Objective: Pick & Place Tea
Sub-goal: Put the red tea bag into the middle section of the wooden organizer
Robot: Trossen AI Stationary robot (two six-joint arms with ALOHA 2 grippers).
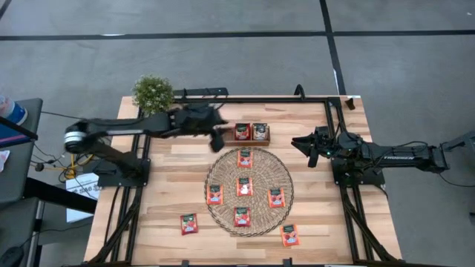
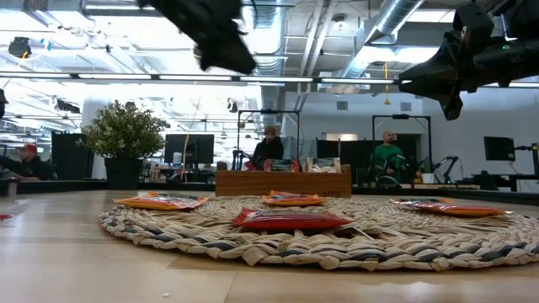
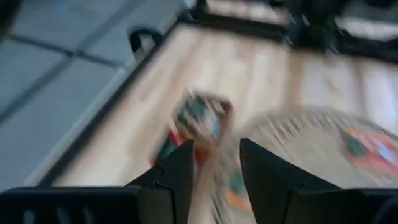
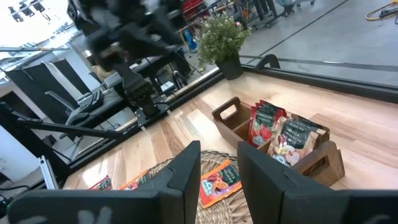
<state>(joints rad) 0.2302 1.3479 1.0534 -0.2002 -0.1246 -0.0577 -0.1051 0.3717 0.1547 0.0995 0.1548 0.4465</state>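
Two sachets (image 1: 189, 224) lay on bare surface (image 1: 163, 185) at near edge, off woven mat (image 1: 286, 196); reach there risked pushing one over edge. Five tea sachets (image 1: 244, 187) lay flat on mat; flat packets hard to pinch, could slide on weave. Left gripper (image 1: 217, 138) hung beside wooden tray (image 1: 251, 140), fingers apart, empty; low sweep might clip tray, tip two upright sachets (image 1: 243, 132). Right gripper (image 1: 304, 143) waited at right side, fingers slightly apart, empty.
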